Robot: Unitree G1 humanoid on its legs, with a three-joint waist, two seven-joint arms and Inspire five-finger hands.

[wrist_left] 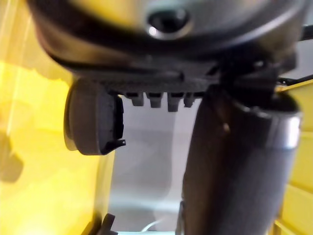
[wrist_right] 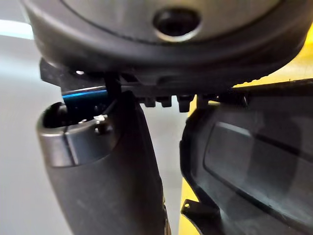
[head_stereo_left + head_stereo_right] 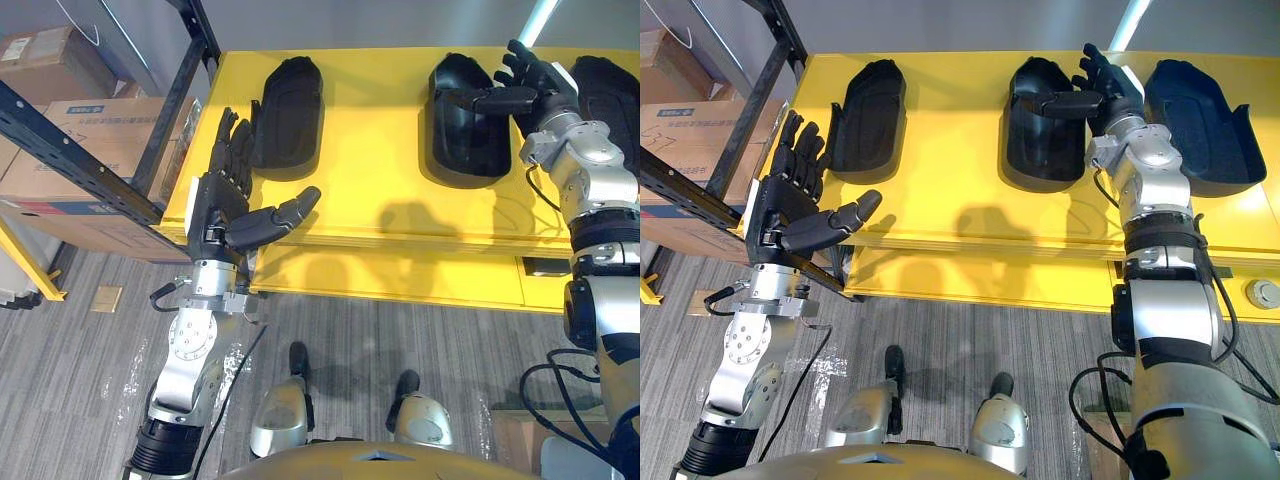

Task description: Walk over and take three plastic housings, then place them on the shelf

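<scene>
Three black plastic housings lie open side up in a row on the yellow shelf surface [image 3: 380, 180]: the left housing [image 3: 290, 105], the middle housing [image 3: 468, 125] and the right housing [image 3: 1195, 125]. My left hand [image 3: 222, 195] is open at the surface's front left corner. Its fingers are straight beside the near end of the left housing, its thumb points right, and it holds nothing. My right hand [image 3: 1110, 85] is open between the middle and right housings, with its thumb stretched over the middle housing's rim. In the right wrist view a housing wall [image 2: 254, 166] lies right beside the thumb [image 2: 107, 171].
A dark metal rack [image 3: 90, 165] with cardboard boxes [image 3: 70, 120] stands at the left, close to my left hand. A lower yellow ledge [image 3: 400, 275] runs below the surface's front edge. Grey plank floor [image 3: 90, 370] lies beneath.
</scene>
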